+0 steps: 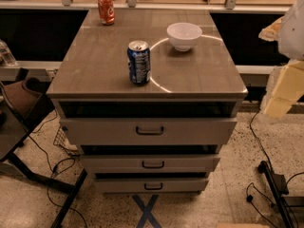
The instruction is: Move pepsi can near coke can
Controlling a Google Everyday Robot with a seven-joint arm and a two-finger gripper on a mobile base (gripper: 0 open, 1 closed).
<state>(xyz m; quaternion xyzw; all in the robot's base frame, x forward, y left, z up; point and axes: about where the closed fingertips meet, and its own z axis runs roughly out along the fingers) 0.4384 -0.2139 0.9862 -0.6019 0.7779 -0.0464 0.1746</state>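
The pepsi can [138,62], dark blue with a silver top, stands upright near the front middle of the grey cabinet top [90,75]. The coke can [106,8], red-orange with white lettering, stands upright at the far left corner of the same top, well apart from the blue can. My gripper [284,91] hangs at the right edge of the view, beside the cabinet's right side and off the top, far from both cans and holding nothing that I can see.
A white bowl [184,35] sits on the top to the right of and behind the pepsi can. The cabinet has three drawers [149,130] slightly pulled out. A dark table [14,122] and cables [52,175] lie at the left, a stand base [280,189] at the right.
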